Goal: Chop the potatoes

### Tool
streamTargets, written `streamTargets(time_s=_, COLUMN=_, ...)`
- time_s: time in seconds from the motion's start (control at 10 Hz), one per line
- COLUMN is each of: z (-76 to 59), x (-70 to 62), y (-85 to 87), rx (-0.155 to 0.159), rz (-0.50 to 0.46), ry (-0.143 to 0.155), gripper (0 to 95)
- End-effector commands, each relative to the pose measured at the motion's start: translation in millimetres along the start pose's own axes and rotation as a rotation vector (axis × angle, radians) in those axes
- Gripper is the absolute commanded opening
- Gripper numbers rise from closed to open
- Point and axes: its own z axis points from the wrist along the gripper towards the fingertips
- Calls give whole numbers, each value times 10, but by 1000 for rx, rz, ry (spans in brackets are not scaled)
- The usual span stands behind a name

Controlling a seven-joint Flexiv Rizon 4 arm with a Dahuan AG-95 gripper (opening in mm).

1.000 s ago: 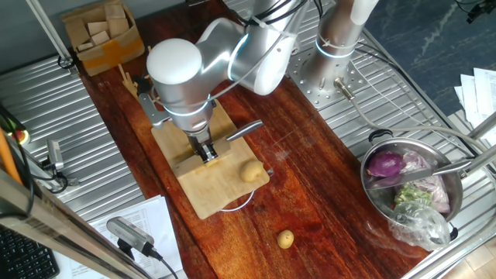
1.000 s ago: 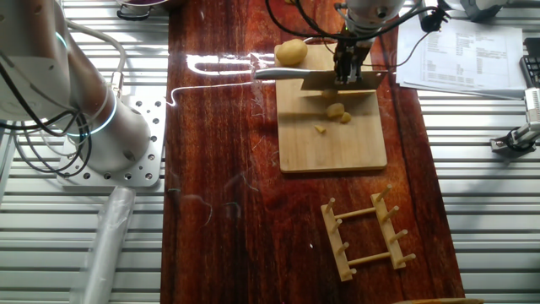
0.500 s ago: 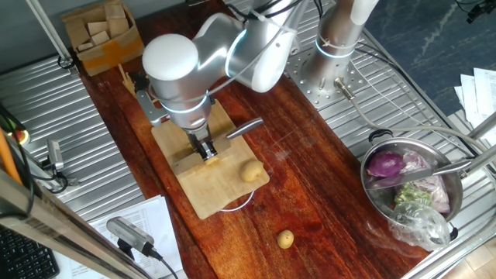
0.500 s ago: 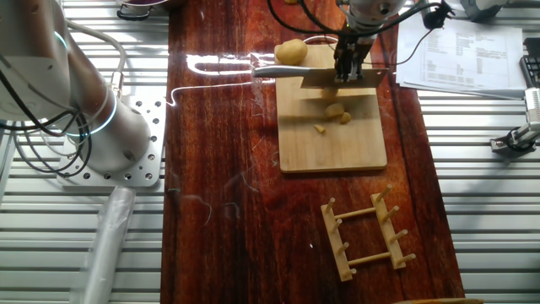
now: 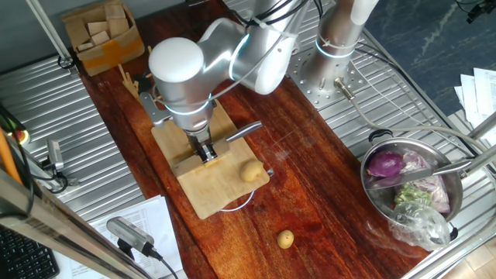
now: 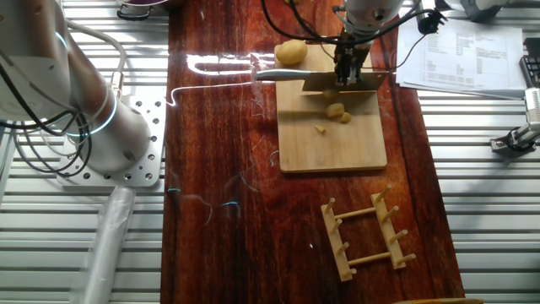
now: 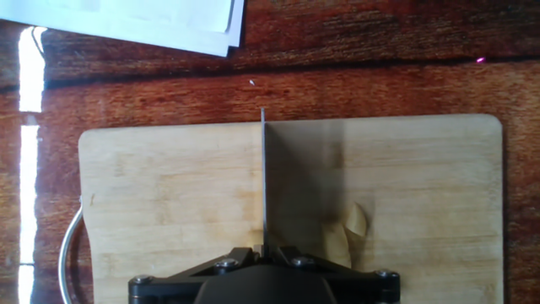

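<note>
The small pale yellow-tan potato pieces [image 6: 338, 111] lie on the rectangular light bamboo cutting board [image 6: 337, 148], just beside the blade on the side toward the board's middle, with a smaller crumb [image 6: 321, 129] a little further in. In the hand view a cut pale piece [image 7: 348, 228] sits next to the blade. One larger whole pale potato [image 6: 291, 52] rests at a corner of the board, touching or overlapping its edge. A second small whole potato [image 5: 285, 239] lies off the board on the dark red wooden tabletop [image 6: 219, 186], well apart from it.

The two-finger black gripper [image 6: 346, 71] is clamped on the steel kitchen knife [image 6: 297, 75], holding it by the spine. The blade stands edge-down across the board; its handle projects past the board's edge. Whether the edge is touching the board cannot be told.

Risks, as judged:
- The cut pieces are loose and rounded. A stroke landing off their centre may push or roll them aside instead of splitting them.
- The whole potato at the board's corner is unsecured and may roll off if struck.
- The potato on the tabletop is out of the knife's working area and may be left uncut.
</note>
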Motion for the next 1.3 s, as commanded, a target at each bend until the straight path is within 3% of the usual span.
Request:
streamTargets(time_s=0.1, z=24, x=-9, y=0, rx=-5, rz=0, ry=3, gripper=0)
streamTargets(time_s=0.4, z=20, x=13, y=-24, rx=-3, rz=-7, ry=6, gripper=0)
streamTargets(time_s=0.6, z=16, x=12, y=-45, rx=-21, rz=-5, ry=2, gripper=0)
streamTargets(time_s=0.8, z=26, x=-3, y=-38, rx=-12, rz=-6, ry=10, gripper=0)
streamTargets(time_s=1.3, z=-65, x=-2, y=-82, rx=-16, rz=-20, ry=19, gripper=0)
